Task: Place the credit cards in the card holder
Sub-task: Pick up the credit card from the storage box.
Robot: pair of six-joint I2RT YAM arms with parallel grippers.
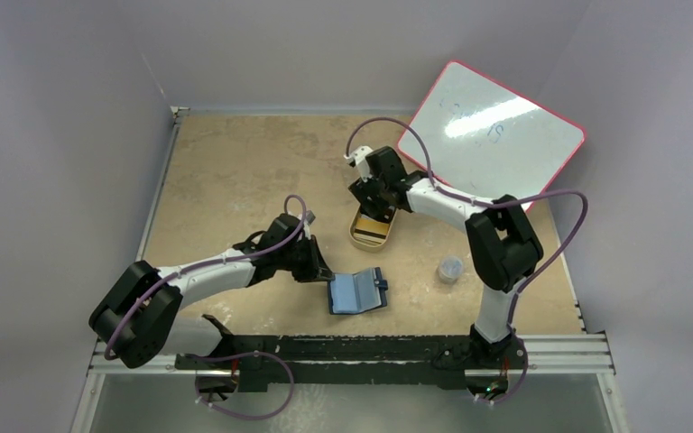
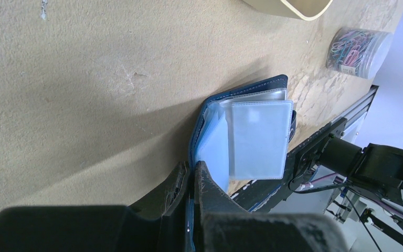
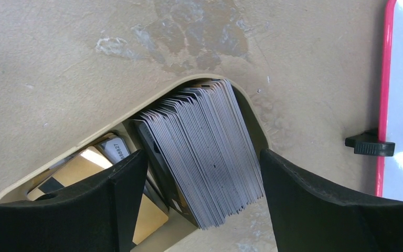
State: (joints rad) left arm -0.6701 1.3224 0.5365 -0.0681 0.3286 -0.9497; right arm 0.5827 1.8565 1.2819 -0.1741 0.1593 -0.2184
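Grey walls [image 1: 54,90] around a scuffed tan table [image 1: 235,162]; pink-rimmed whiteboard [image 1: 492,126] leaning at the far right — glare on it; metal rail [image 1: 559,347] along the near edge.

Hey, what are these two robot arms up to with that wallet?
The left gripper pinches one edge of the open blue wallet, holding it on the table. The right gripper hangs open over a tan tray, its fingers on either side of a stack of cards standing there. No card is in its grip yet.
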